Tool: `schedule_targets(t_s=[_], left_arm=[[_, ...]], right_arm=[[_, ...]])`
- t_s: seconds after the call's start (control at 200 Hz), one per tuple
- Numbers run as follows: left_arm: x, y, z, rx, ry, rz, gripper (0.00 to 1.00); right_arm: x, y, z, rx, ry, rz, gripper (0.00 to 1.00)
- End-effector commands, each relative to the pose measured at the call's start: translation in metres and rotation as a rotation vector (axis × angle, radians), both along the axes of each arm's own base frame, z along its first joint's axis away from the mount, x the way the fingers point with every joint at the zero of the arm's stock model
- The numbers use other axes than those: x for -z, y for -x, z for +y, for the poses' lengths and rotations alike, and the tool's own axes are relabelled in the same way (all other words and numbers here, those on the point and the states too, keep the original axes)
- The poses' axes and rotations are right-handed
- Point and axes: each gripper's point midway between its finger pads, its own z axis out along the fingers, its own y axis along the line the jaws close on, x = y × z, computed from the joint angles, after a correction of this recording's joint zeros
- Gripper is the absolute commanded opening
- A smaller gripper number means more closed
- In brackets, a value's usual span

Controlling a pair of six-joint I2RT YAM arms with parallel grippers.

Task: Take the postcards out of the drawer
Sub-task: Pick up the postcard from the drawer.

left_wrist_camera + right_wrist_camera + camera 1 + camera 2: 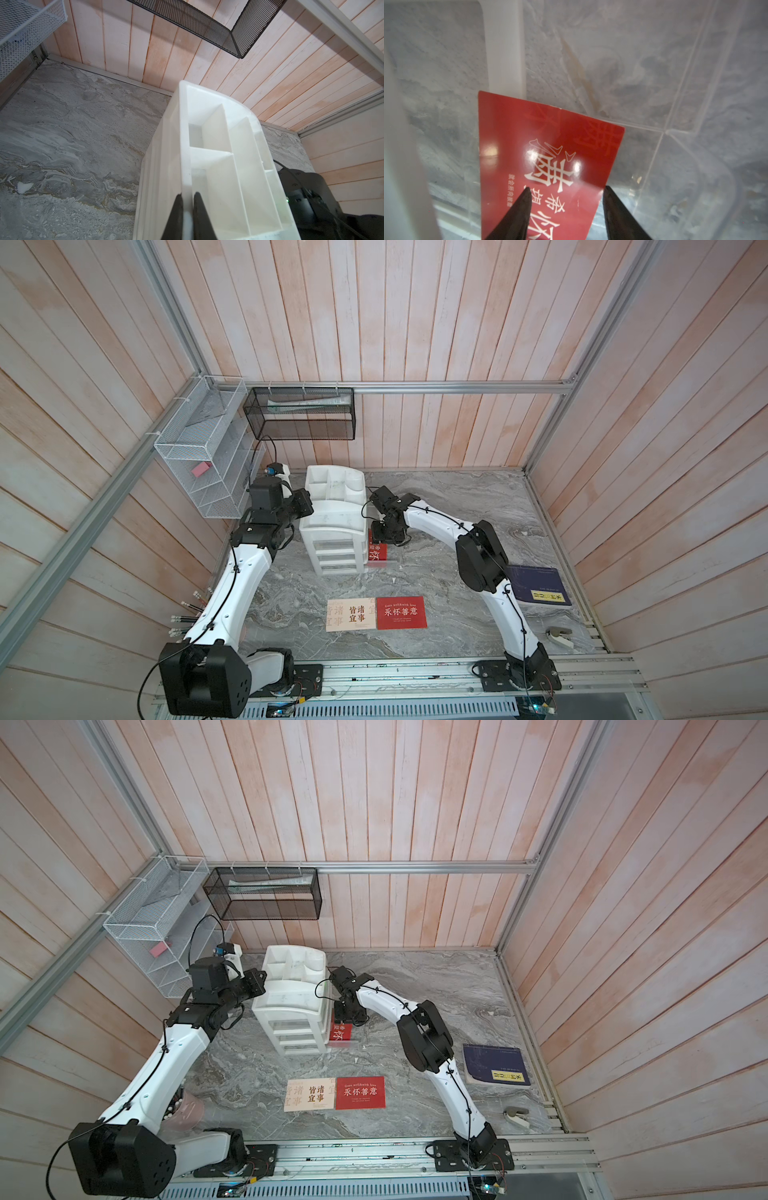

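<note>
Two postcards lie side by side on the marble table in both top views, a cream one (351, 614) and a red one (401, 612). Another red postcard (550, 155) with white characters lies in the clear drawer (675, 116), which stands out at the right side of the white organizer (332, 526). My right gripper (566, 190) hovers open just over this card, one finger above its face and the other by its edge. My left gripper (188, 196) is shut on the organizer's top wall (185, 145).
A dark navy booklet (540, 585) lies at the right, partly under my right arm. A clip (559, 635) sits near the front right corner. White (199, 448) and black (299, 412) mesh baskets hang on the walls. Pencils (187, 614) stick out at the front left.
</note>
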Motion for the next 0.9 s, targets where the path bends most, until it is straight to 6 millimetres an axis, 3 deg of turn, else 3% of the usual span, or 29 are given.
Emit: schedule_targets(t_s=[0.0,0.895], left_arm=[[0.038,0.009,0.000,0.045,-0.068,0.102,0.00],[0.037,0.012,0.002,0.032,-0.074,0.111,0.00]], right_arm=[[0.020,0.011,-0.009,-0.011,-0.008,0.063,0.56],[-0.023,0.019,-0.002,-0.031,-0.351,0.026,0.48]])
